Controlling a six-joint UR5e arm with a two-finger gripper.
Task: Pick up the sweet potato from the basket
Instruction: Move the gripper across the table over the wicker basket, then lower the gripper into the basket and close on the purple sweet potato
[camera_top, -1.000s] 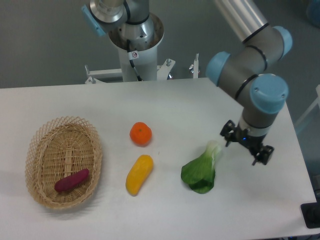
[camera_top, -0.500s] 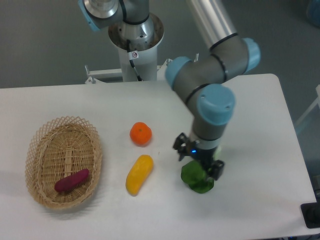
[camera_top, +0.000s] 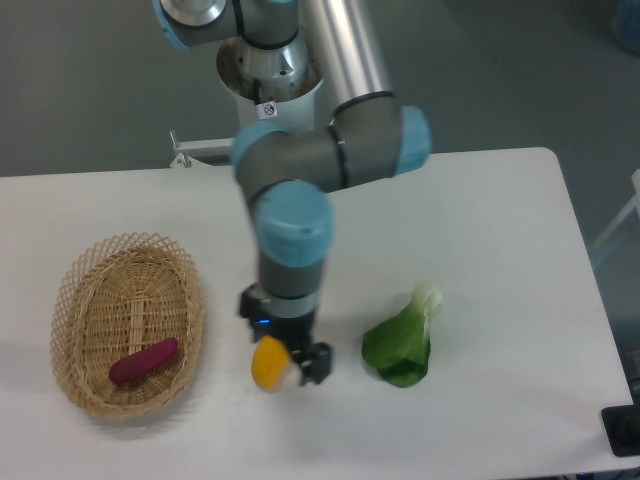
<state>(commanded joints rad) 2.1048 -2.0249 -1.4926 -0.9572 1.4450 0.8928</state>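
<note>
camera view: gripper (camera_top: 287, 355), jaw state unclear, above yellow vegetable (camera_top: 268, 367); risks grasping it, not sweet potato (camera_top: 143, 361) in basket (camera_top: 70, 300).

High frontal view over table (camera_top: 480, 200)

You see a basket (camera_top: 70, 300) of light tan woven wicker, rough, with an open-weave rim. The sweet potato (camera_top: 144, 361) in it has smooth, matt reddish-purple skin. The table (camera_top: 500, 240) is white, smooth and matt. The arm (camera_top: 300, 170) shows grey metal-looking segments with glossy blue plastic-looking caps; its tool (camera_top: 285, 352) is black. The yellow vegetable (camera_top: 267, 365) looks smooth and slightly glossy, the leafy green (camera_top: 398, 345) shiny.
</note>
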